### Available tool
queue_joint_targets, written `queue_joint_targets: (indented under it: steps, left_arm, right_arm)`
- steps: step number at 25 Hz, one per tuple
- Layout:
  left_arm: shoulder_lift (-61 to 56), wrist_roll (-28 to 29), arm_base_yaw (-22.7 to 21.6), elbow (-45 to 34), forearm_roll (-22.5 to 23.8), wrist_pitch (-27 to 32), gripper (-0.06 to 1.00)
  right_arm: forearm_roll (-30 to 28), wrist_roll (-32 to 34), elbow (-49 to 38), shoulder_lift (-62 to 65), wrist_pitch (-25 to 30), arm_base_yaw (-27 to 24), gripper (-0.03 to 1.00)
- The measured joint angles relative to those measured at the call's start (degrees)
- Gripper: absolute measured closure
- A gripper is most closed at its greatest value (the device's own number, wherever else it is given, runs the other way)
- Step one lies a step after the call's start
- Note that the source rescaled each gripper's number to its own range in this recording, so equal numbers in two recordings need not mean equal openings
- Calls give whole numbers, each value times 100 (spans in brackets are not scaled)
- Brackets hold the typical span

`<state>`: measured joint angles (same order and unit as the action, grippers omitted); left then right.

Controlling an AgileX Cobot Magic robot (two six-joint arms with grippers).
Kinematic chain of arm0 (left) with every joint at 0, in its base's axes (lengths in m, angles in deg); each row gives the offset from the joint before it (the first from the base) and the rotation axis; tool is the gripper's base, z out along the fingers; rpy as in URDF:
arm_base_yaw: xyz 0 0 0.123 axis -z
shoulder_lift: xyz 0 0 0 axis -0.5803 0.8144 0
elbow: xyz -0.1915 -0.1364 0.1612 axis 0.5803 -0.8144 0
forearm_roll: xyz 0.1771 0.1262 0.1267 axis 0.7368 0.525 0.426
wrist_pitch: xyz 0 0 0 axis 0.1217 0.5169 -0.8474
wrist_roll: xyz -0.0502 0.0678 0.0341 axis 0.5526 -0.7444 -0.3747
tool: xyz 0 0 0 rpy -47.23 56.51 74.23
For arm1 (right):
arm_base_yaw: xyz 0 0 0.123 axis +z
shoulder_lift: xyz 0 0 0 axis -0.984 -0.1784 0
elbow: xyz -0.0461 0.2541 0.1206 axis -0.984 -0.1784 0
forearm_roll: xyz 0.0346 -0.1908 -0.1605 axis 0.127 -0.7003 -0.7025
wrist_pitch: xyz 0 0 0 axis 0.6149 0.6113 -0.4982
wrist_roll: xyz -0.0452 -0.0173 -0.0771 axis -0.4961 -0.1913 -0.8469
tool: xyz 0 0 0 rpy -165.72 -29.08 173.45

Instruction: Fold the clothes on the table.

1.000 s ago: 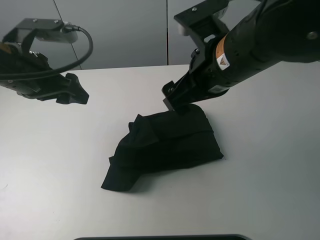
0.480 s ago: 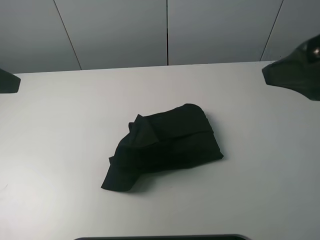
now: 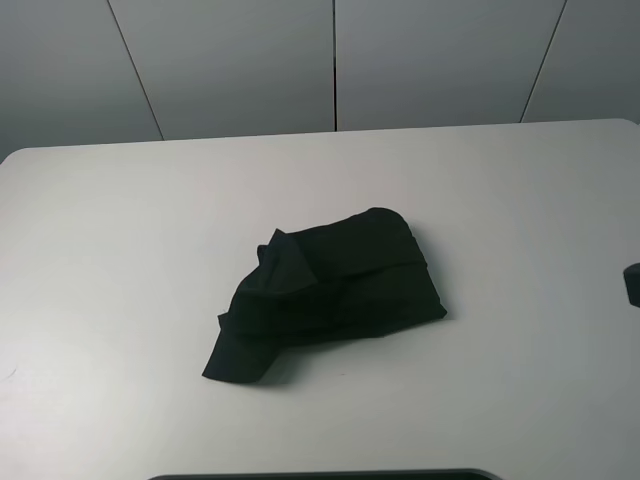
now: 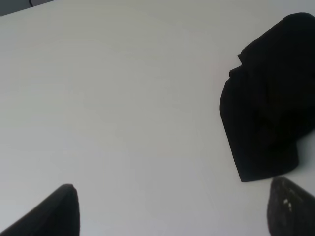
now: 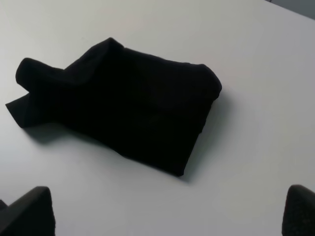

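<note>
The clothes [image 3: 330, 290] are one black shirt lying in a rumpled, roughly folded bundle in the middle of the white table [image 3: 120, 250], with a flap sticking out at its front left. No print shows. My left gripper [image 4: 172, 216] is open and empty, hovering over bare table to the left of the shirt [image 4: 268, 113]. My right gripper [image 5: 162, 214] is also open and empty, off the shirt [image 5: 128, 103] on its right side. In the exterior high view only a dark bit of the right arm [image 3: 633, 284] shows at the right edge.
Grey wall panels [image 3: 335, 60] stand behind the table's far edge. A dark strip [image 3: 320, 474] runs along the near edge in the exterior high view. White tabletop [image 5: 256, 147] surrounds the shirt on all sides.
Both arms have pulled back out of the exterior high view, the right one away from the shirt's far edge. The shirt lies as it did.
</note>
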<state>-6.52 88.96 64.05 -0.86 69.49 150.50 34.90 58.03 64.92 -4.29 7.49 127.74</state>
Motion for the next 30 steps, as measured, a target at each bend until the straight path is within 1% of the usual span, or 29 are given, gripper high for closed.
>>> queue_joint_targets:
  steps: [3, 7, 11, 13, 15, 18, 19, 22, 27, 30]
  left_arm:
    - [-562, 0, 0, -78, 0, 69, -5]
    - [-1348, 0, 0, -562, 0, 125, -5]
    - [-1956, 0, 0, -972, -39, 151, -5]
    - [-1980, 11, 0, -1124, -62, 164, -5]
    - [-1994, 23, 0, -1278, -240, 174, -5]
    - [-2000, -144, 0, -1338, -488, 190, -5]
    - [-2016, -200, 0, -1338, -517, 190, -5]
    - [-2016, -391, 0, -1354, -555, 149, -5]
    - [-2013, -561, 0, -1597, -614, -489, -5]
    - [-2013, -561, 0, -1638, -614, -601, -5]
  right_arm:
    - [236, -324, -198, 257, 12, 0, -3]
    - [627, -907, -209, 481, -66, 0, -3]
    - [880, -1130, -209, 615, -75, 0, -3]
    - [953, -1155, -209, 638, -75, 0, -3]
    - [1060, -1178, -209, 638, 48, 0, -3]
    - [1178, -1191, -213, 638, 579, 0, -3]
    - [1185, -1191, -227, 638, 650, 0, -3]
    - [1185, -1191, -320, 638, 670, 0, -3]
    - [1185, -1203, -320, 649, 670, 0, -3]
    - [1185, -1238, -320, 825, 670, 0, -3]
